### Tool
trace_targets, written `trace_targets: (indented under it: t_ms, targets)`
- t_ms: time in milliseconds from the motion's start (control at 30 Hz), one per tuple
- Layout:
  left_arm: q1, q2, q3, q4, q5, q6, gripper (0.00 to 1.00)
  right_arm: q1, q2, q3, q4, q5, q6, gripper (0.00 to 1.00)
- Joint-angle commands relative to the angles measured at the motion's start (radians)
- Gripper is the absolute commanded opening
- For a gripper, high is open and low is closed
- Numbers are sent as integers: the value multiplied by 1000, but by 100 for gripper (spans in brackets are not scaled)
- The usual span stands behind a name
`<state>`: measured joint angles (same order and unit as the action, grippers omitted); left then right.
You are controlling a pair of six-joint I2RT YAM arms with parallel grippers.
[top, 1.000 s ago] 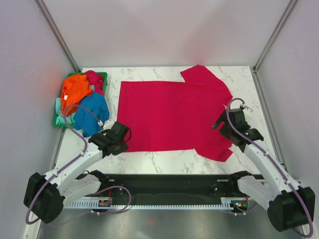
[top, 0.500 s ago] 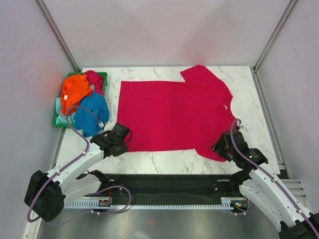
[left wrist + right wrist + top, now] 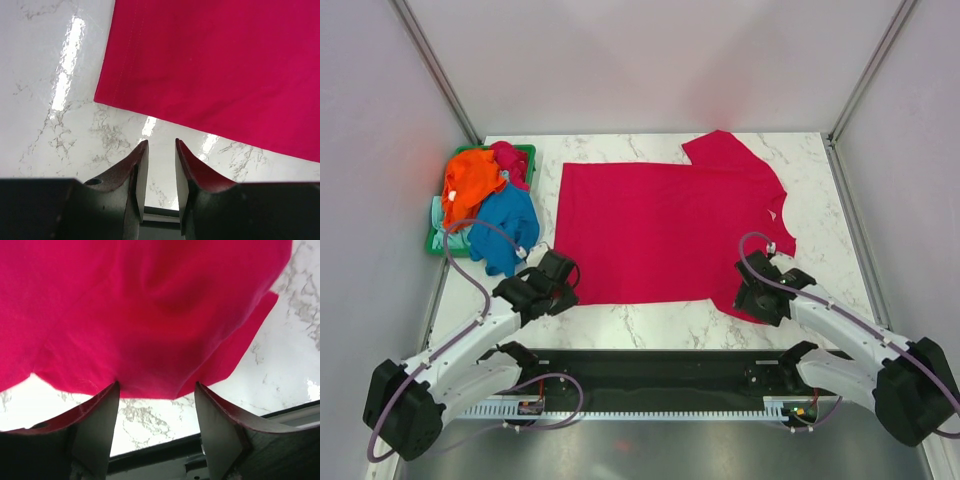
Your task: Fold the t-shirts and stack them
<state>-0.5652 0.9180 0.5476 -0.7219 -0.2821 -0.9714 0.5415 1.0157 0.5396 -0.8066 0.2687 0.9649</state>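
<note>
The marble tabletop carries one magenta-red t-shirt, spread flat across its middle, collar to the right and hem to the left. One sleeve points to the far edge and the other lies at the near right. A green basket stands at the far left with the rest of the pile. The orange shirt is on top, the blue shirt spills over the near rim onto the marble, and a pale mint shirt shows at the left edge. Nothing is folded yet.

The left arm reaches to the near-left hem corner and the right arm to the near sleeve. The left jaws stand only narrowly parted and hold nothing. In the wrist view they hang over bare marble, just short of the hem. The right jaws gape wide around the sleeve edge, with cloth at their mouth but none pinched between them.

The likely trouble is an uneven pick-up. If the left jaws close where they are, they would meet marble instead of cloth, and so narrow a gap may shove the hem into a ridge. The right jaws could catch only the sleeve — lifting would then pull that sleeve away from the body and skew the fold. The left arm's cable also loops close to the blue shirt and might snag it.
</note>
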Motion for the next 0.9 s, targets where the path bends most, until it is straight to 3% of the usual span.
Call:
trace_targets:
  t_ms: [0, 67, 167, 267, 300, 400, 500, 533, 600, 867]
  targets:
    - [-2, -39, -21, 32, 12, 13, 36, 2, 58, 54, 4, 78, 9, 67]
    - [-2, -44, -26, 36, 15, 25, 36, 2, 96, 39, 26, 57, 20, 66]
    - [-2, -44, -40, 64, 49, 33, 36, 2, 123, -23, 113, 29, 35, 55]
    - [-4, -33, -52, 67, 44, 30, 36, 2, 116, -53, 132, 26, 49, 38]
    - [-2, -34, -55, 67, 34, 23, 36, 3, 109, -52, 129, 27, 44, 27]
    - [5, -31, -51, 50, 3, 2, 38, 0, 58, -30, 90, 38, 32, 17]
    - [30, -37, -54, 18, -8, -33, 42, 2, 5, 9, 40, 35, 11, 15]
    - [36, -44, -58, 13, -12, -50, 50, 2, -24, 17, 31, 26, 5, 16]
    - [59, -54, -58, 3, -17, -53, 56, 2, -73, 46, -6, 18, -3, 15]
    - [87, 83, -44, -16, -78, -112, 57, 2, -158, 102, -20, -20, -37, 19]
